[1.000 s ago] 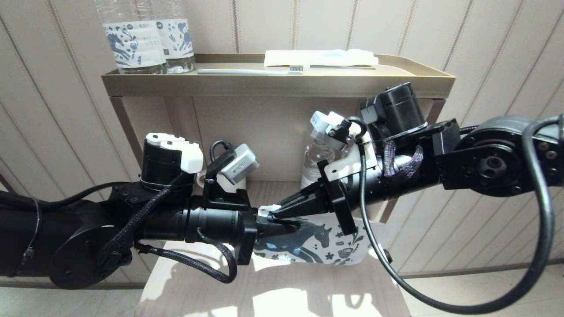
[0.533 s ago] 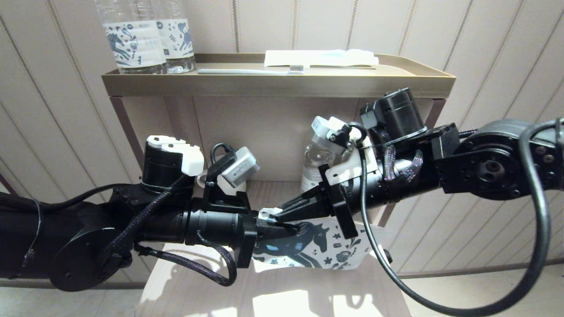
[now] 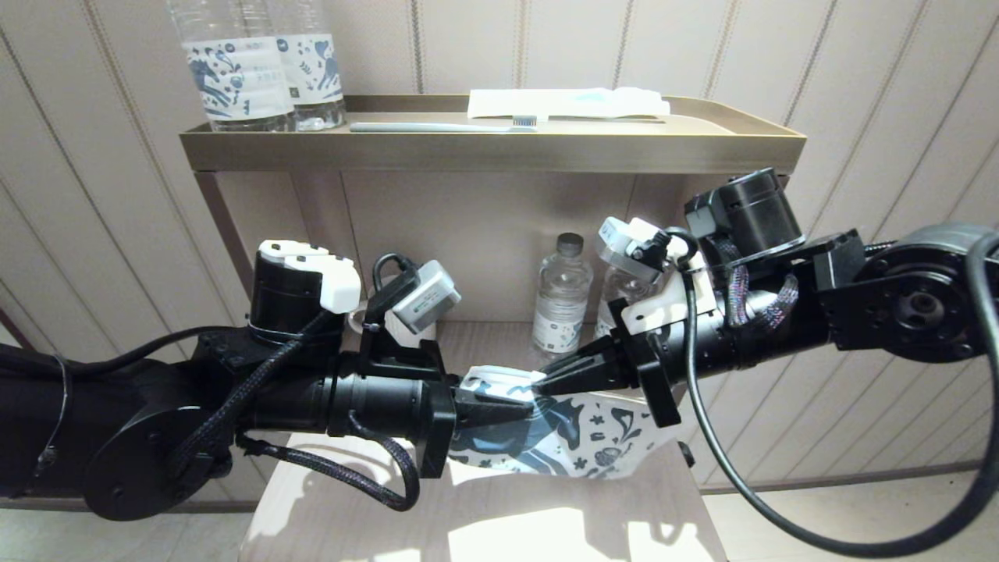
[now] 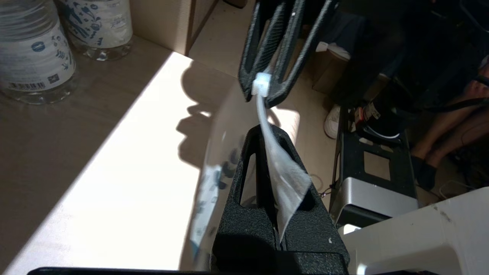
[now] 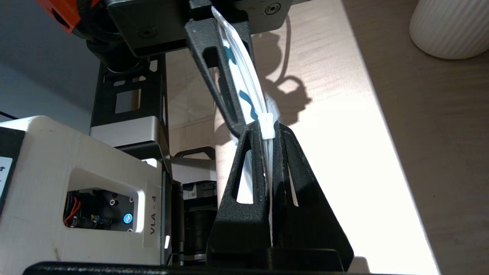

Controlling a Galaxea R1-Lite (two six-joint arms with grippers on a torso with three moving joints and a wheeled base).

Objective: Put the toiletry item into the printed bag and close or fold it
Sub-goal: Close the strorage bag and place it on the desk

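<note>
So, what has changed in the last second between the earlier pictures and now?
The right gripper, shut on the zip slider, moved toward the robot's right along the top edge of the printed bag. The left gripper kept its hold on the bag's other end. The bottles and the shelf stayed put.

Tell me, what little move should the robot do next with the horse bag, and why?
Probably keep sliding the zip tab rightwards. The right gripper pinches that tab on the bag's top edge, while the left gripper clamps the bag's other end above the table. More edge looks left to unzip.
</note>
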